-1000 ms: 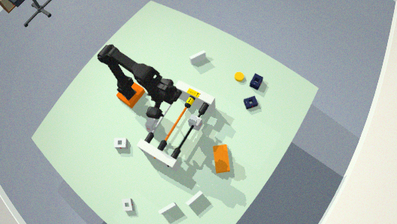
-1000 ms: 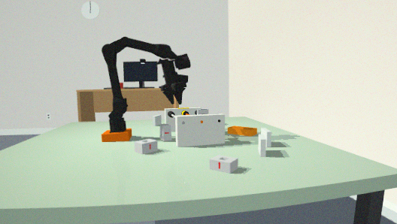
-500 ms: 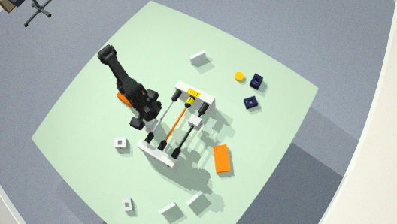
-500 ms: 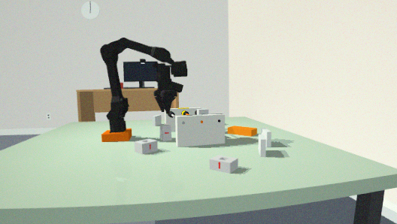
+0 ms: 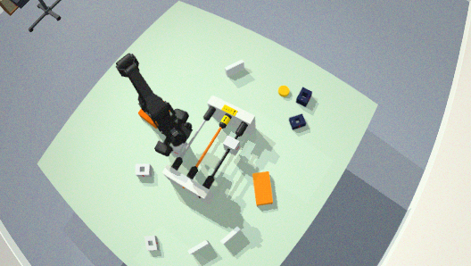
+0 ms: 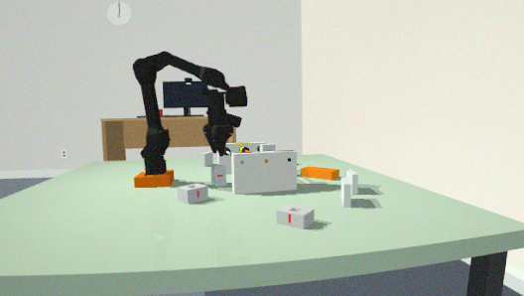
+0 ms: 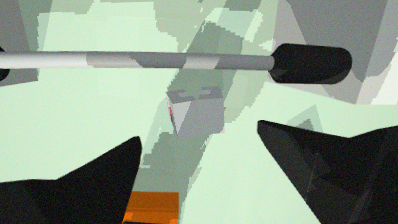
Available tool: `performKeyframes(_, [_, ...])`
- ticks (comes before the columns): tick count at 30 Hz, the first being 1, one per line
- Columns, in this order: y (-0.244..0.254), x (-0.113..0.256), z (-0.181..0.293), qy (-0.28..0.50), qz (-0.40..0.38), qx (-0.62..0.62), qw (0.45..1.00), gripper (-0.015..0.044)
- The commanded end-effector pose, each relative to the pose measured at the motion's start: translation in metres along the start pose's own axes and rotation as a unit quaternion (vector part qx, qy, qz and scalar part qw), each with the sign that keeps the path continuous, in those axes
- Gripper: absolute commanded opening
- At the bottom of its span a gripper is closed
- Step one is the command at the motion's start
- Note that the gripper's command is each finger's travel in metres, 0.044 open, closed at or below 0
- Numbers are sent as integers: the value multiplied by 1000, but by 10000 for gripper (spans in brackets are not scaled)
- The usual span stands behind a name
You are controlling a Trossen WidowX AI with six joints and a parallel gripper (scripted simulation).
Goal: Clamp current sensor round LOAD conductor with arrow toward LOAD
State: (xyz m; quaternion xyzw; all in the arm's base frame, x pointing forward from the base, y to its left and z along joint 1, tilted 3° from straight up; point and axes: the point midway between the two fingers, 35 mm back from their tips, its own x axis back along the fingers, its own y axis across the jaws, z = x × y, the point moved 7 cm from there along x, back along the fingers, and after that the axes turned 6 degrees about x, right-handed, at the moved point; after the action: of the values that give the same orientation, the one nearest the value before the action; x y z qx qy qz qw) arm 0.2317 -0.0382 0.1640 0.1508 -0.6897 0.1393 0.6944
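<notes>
The open split-core sensor (image 5: 178, 150) (image 6: 218, 176) (image 7: 201, 119) is a small grey block with an open slot on top and a red mark on one side. It stands on the table beside the grey conductor (image 5: 196, 135) (image 7: 165, 61). My gripper (image 6: 220, 153) (image 7: 200, 133) is open and empty, pointing down above the sensor. In the wrist view the sensor shows between the fingertips. A rack with white end plates (image 5: 253, 119) (image 6: 264, 174) holds grey, orange (image 5: 209, 147) and black (image 5: 220, 166) conductors. A yellow label (image 5: 229, 110) and a yellow tag (image 5: 226, 120) mark the orange one; the lettering is unreadable.
A white block (image 5: 231, 143) sits on the black conductor. Around the rack are white blocks (image 5: 143, 170) (image 6: 295, 218), white upright plates (image 5: 235, 68) (image 6: 346, 193), dark blue blocks (image 5: 304, 96) (image 5: 297, 121), a yellow disc (image 5: 284, 91) and an orange block (image 5: 262, 188) (image 6: 320, 173).
</notes>
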Motion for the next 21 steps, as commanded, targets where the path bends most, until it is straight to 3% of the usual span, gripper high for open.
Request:
performKeyframes(1, [0, -13, 1, 9, -3, 2, 1000, 440])
performKeyframes(21, [1, -44, 4, 9, -3, 2, 1000, 440])
